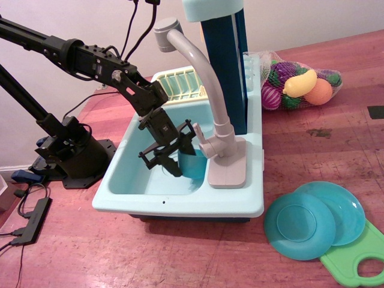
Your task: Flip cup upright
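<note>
Black arm reaches from its base at far left down into the light-blue toy sink [120, 195]. Gripper [178, 155] is low in the basin, jaws spread, one finger each side of the cup [195, 164]; contact with the cup cannot be confirmed. Cup sits at the right end of the basin, just beside the grey faucet [204, 78] base; its orientation is hard to read behind the fingers. Pale yellow dish rack [180, 81] at the far end of the sink. Mesh bag of toy produce [297, 84] far right on the red-brown table [180, 252]. Two overlapping teal plates [315, 221] near right, touching a green cutting board [354, 258].
</note>
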Controlling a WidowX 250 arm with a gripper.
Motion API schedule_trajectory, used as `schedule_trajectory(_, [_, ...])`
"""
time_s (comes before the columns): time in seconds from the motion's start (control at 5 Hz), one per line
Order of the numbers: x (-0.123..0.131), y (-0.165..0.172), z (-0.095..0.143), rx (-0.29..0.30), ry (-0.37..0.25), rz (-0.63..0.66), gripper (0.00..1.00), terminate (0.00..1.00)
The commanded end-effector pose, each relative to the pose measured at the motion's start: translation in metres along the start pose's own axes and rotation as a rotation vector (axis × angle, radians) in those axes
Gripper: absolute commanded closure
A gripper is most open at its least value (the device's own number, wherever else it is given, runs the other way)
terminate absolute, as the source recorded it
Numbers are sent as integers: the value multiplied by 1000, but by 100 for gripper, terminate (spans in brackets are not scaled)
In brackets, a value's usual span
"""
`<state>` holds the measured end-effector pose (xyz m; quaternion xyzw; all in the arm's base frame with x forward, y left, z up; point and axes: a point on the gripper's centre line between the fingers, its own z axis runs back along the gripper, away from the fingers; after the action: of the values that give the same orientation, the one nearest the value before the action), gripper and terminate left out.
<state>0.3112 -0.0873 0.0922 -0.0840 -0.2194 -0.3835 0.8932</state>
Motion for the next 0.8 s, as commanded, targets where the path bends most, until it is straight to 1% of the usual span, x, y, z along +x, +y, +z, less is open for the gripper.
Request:
schedule_trajectory(0.0, [4, 3, 21, 11, -23, -39, 100, 0])
schedule_trajectory(0.2, [5, 1, 29, -10, 7, -71, 100, 0])
schedule_trajectory(0.4, [2, -3, 37, -20, 30, -87, 0, 0])
schedule_trajectory(0.6, [5, 5, 50, 17, 54, -142, 0, 0])
